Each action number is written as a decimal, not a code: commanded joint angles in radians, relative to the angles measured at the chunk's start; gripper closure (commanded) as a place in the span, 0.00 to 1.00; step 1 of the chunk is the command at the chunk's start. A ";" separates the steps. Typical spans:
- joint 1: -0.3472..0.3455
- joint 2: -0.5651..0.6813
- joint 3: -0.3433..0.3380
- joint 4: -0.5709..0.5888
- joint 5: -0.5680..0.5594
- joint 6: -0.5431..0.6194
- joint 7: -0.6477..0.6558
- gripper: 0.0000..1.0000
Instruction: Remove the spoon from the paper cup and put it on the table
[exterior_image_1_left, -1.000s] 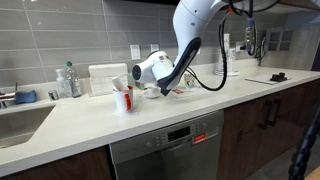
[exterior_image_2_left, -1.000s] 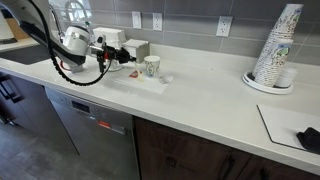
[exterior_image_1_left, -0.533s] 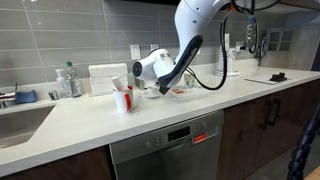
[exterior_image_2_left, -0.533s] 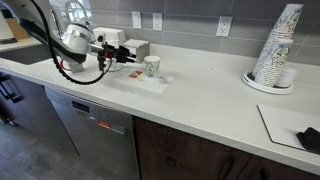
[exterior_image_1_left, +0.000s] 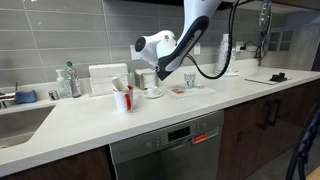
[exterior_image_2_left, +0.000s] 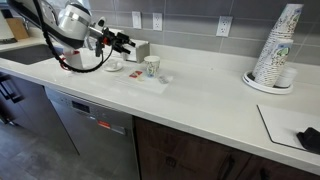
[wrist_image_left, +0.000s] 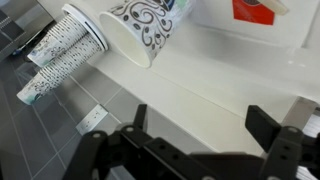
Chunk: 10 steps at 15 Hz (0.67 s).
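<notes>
The paper cup (exterior_image_2_left: 151, 66), white with a dark printed pattern, stands on the off-white table (exterior_image_2_left: 200, 100). It also shows at the back of the counter (exterior_image_1_left: 189, 80) and at the top of the wrist view (wrist_image_left: 145, 30), where nothing sticks out of its mouth. The spoon lies on the tray beside the paper cup. My gripper (exterior_image_2_left: 129, 42) hangs open above the counter, off to one side of the cup and well clear of it (exterior_image_1_left: 138, 47). In the wrist view the gripper (wrist_image_left: 205, 125) has its jaws spread wide over bare countertop, with nothing between them.
A red-and-white cup with utensils (exterior_image_1_left: 123, 97) and a white mug on a saucer (exterior_image_1_left: 152, 88) stand near the arm. A sink (exterior_image_1_left: 20, 120) and a bottle (exterior_image_1_left: 68, 80) are at one end. A tall stack of paper cups (exterior_image_2_left: 275, 50) stands at the other.
The gripper was shut and low beside the cup. It has opened wide and risen well above the counter. The cup has not moved.
</notes>
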 joint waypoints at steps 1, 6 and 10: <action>-0.072 -0.154 0.031 -0.094 0.238 0.024 -0.238 0.00; -0.136 -0.296 0.070 -0.106 0.608 -0.035 -0.567 0.00; -0.092 -0.372 0.018 -0.095 0.870 -0.194 -0.761 0.00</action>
